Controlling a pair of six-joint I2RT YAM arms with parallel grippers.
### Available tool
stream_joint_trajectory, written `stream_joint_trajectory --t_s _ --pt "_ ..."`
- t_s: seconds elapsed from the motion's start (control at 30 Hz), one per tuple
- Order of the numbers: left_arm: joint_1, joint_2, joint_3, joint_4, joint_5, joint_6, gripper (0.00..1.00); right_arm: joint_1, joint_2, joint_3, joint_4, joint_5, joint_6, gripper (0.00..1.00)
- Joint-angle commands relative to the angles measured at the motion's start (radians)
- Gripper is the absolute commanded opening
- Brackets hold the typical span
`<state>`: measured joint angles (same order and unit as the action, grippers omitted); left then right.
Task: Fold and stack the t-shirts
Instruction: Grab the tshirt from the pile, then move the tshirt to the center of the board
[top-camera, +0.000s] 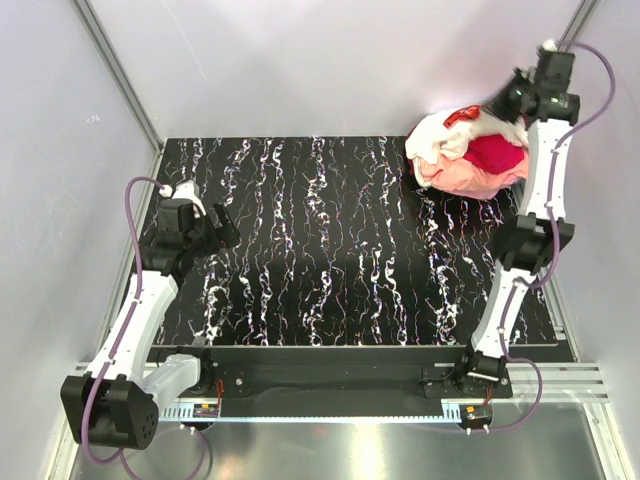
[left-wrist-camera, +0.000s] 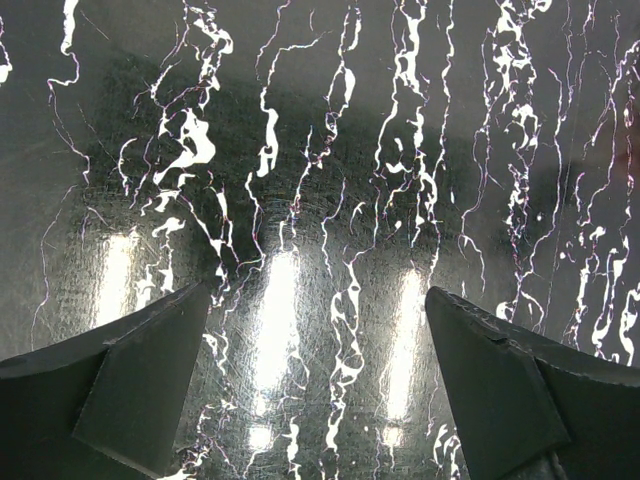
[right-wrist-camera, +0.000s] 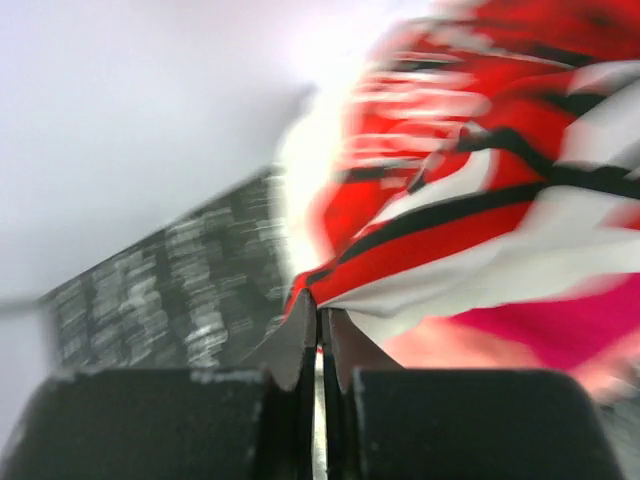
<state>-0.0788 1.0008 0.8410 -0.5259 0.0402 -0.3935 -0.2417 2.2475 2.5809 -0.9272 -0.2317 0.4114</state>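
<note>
Surveying the counter (top-camera: 320, 250) finds the task barely begun. The t-shirts (top-camera: 468, 158) lie in one crumpled heap at the far right corner, none folded and no stack started anywhere. The white t-shirt (top-camera: 438, 135) with red print sits on top toward the far side, a magenta t-shirt (top-camera: 497, 152) beside it and a pink t-shirt (top-camera: 468, 182) beneath.

The right pincer (top-camera: 495, 105) is at the heap's far right side. In the wrist view its jaws are closed to a thin slit, and the white t-shirt's printed cloth (right-wrist-camera: 470, 200) rises straight from the tips, so it appears to be pinched there; the blur prevents certainty.

The left pincer (left-wrist-camera: 320, 300) hangs near the left edge, spread wide and holding nothing.

Judgement: separating, spreading, folding and stacking every garment all remain to be done.
</note>
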Motion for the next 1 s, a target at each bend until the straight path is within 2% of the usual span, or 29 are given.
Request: stream_joint_trajectory --t_s 0.0,0.1,0.13,0.2,0.3,0.4,0.43,0.47,0.5,0.53,0.63,0.67,0.77,0.83,0.97 --pt "-0.001 -0.034 0.035 0.027 -0.023 0.016 0.96 0.159 -0.083 0.207 0.059 -0.341 0.047 0.00" --pt "-0.001 -0.067 0.027 0.032 -0.063 0.018 0.95 0.280 -0.225 0.156 0.285 -0.495 0.148 0.00" --pt "-0.001 -0.085 0.024 0.035 -0.077 0.021 0.95 0.307 -0.309 0.131 0.410 -0.495 0.189 0.00" --pt "-0.001 -0.097 0.018 0.047 -0.086 0.022 0.95 0.308 -0.380 0.076 0.502 -0.419 0.234 0.00" --pt "-0.001 -0.110 0.017 0.049 -0.094 0.031 0.95 0.306 -0.440 0.093 0.505 -0.237 0.211 0.00" --pt "-0.006 -0.117 0.047 -0.003 -0.105 0.032 0.95 0.308 -0.445 0.067 0.343 -0.048 0.173 0.00" --pt "-0.010 -0.122 0.058 -0.017 -0.112 0.025 0.95 0.308 -0.447 0.046 0.236 0.003 0.164 0.07" --pt "-0.016 -0.131 0.070 -0.044 -0.111 0.024 0.95 0.306 -0.444 0.023 0.173 0.102 0.156 0.25" --pt "-0.030 -0.131 0.101 -0.061 -0.112 0.016 0.95 0.306 -0.437 -0.037 0.109 0.144 0.150 0.87" --pt "-0.036 -0.130 0.119 -0.081 -0.118 0.012 0.95 0.308 -0.427 -0.065 -0.027 0.184 0.147 0.98" --pt "-0.071 -0.110 0.177 -0.182 -0.141 -0.002 0.95 0.306 -0.428 -0.301 -0.134 0.251 0.129 1.00" --pt "-0.079 -0.111 0.190 -0.200 -0.146 -0.005 0.95 0.306 -0.448 -0.456 -0.130 0.276 0.129 1.00" --pt "-0.096 -0.105 0.211 -0.261 -0.149 -0.016 0.95 0.308 -0.558 -0.719 -0.050 0.293 0.136 1.00" --pt "-0.101 -0.085 0.216 -0.310 -0.148 -0.025 0.95 0.306 -0.648 -0.841 0.017 0.288 0.127 1.00" --pt "-0.113 -0.094 0.187 -0.332 -0.140 -0.027 0.93 0.312 -0.735 -0.936 0.021 0.270 0.086 1.00"
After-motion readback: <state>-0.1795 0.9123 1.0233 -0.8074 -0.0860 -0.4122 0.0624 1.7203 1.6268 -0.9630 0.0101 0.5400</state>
